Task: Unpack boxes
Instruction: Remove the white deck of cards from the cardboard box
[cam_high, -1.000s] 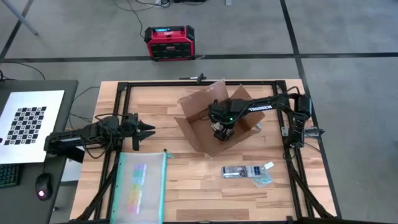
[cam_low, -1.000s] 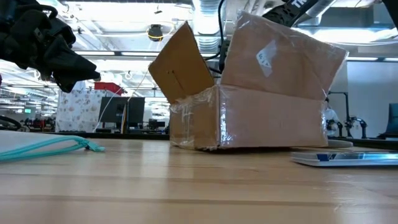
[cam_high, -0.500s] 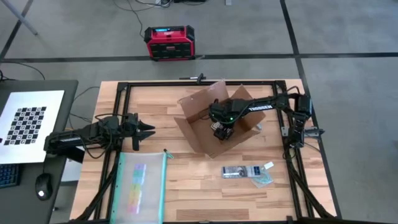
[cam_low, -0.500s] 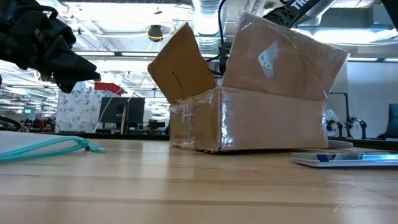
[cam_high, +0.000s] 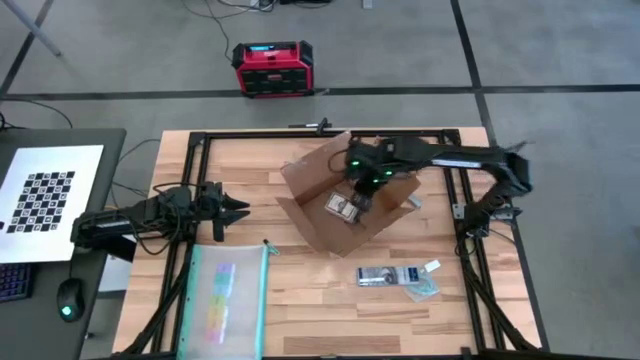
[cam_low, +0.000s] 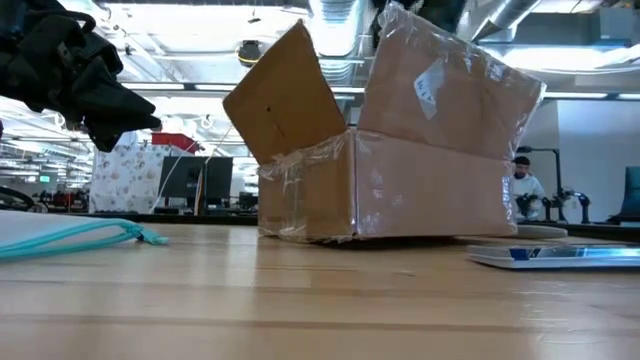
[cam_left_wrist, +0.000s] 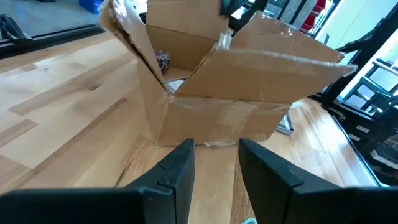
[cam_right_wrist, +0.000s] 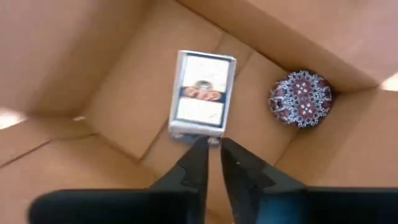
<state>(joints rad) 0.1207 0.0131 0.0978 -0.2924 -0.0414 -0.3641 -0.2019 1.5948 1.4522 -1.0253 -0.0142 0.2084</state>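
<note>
High view: the cardboard box is seen mid-table, flaps up, with the right gripper poised above it, fingers nearly together and empty. Inside, a flat packet looks light and slippery; its edges are judged the best hold. The left gripper, partly open, waits well apart.

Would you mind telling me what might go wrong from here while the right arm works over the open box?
The right gripper hangs over the box with fingers nearly closed; it may need to open before gripping the flat packet inside. That packet lies flat on the floor, so the fingers might slide off it. The raised flaps crowd the opening and the arm could catch one and drag the box.
</note>
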